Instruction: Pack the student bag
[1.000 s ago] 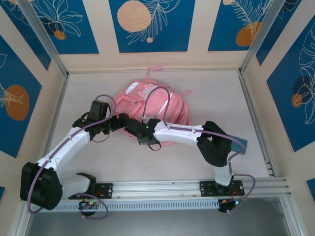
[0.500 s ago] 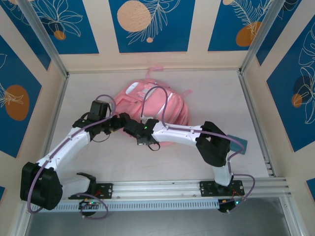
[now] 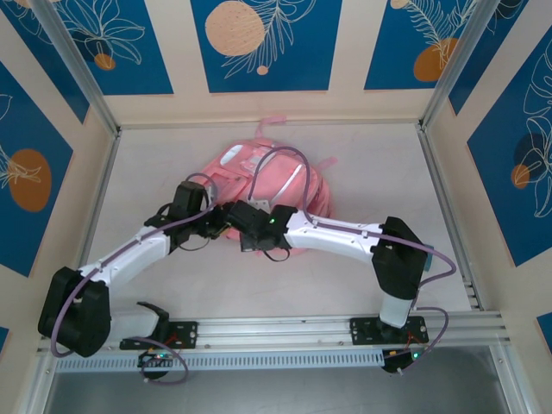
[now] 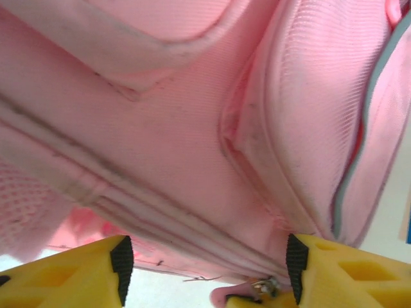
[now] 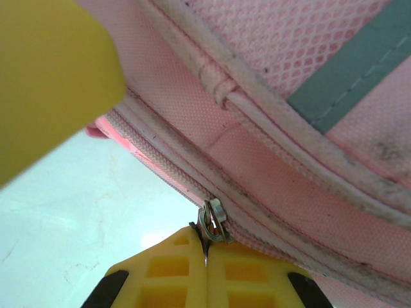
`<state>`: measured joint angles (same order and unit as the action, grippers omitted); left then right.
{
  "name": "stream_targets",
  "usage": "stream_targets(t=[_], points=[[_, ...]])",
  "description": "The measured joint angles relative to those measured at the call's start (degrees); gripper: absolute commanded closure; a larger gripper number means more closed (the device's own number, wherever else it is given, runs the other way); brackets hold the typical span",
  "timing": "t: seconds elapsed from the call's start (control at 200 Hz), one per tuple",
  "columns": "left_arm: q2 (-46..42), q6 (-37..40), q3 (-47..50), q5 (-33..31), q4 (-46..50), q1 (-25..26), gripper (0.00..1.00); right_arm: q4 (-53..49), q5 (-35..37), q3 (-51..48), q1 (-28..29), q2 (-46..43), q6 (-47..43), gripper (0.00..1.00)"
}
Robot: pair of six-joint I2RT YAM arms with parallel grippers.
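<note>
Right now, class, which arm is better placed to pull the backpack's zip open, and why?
Right. The right fingers are shut on the metal zip pull at the seam of the pink backpack. The left fingers stand apart against the fabric, fit to steady it.

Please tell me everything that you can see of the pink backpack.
The student bag is a large, soft pink backpack of woven fabric, with mesh panels, grey-blue trim, white patches and piped seams that look a little soiled. It lies flat on the white table, toward the back wall, and one strap trails behind it. A zipper runs along its near edge. The right gripper is shut on the metal zipper pull, and the left gripper stands open at the same edge.
</note>
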<state>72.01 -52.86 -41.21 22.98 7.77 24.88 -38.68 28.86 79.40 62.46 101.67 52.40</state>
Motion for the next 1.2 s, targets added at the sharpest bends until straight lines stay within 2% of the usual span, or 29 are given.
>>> stream_targets(t=[0.2, 0.405, 0.5, 0.73, 0.855, 1.055, 1.2], points=[[2.23, -2.84, 0.13, -0.44, -2.47, 1.01, 0.58, 1.31, -2.43, -1.11, -0.87, -1.09, -1.07, 1.00], [3.13, -3.96, 0.15, -2.64, -2.32, 1.29, 0.90, 0.66, -1.14, -1.53, -0.85, -1.49, -0.92, 1.00], [3.15, -3.82, 0.13, -3.98, -1.99, 1.55, 0.99, -0.33, 0.61, -2.29, -0.61, -2.03, -0.04, 1.00], [3.23, -1.18, -0.96, -8.52, 2.25, 1.77, 1.00, -7.21, 8.50, -7.65, -0.90, -8.61, 2.62, 1.00], [3.23, 0.44, -1.70, -9.68, 3.80, 1.77, 1.00, -8.28, 9.75, -11.06, -2.73, -12.24, 2.45, 1.00], [4.79, 2.95, -3.76, -7.52, 4.72, 1.77, 1.00, -3.58, 6.95, -12.39, -2.40, -14.95, -1.64, 0.69], [6.34, 4.50, -5.79, -3.91, 4.66, 1.97, 1.00, -0.31, 5.16, -12.39, -0.81, -14.99, -1.62, 0.61]])
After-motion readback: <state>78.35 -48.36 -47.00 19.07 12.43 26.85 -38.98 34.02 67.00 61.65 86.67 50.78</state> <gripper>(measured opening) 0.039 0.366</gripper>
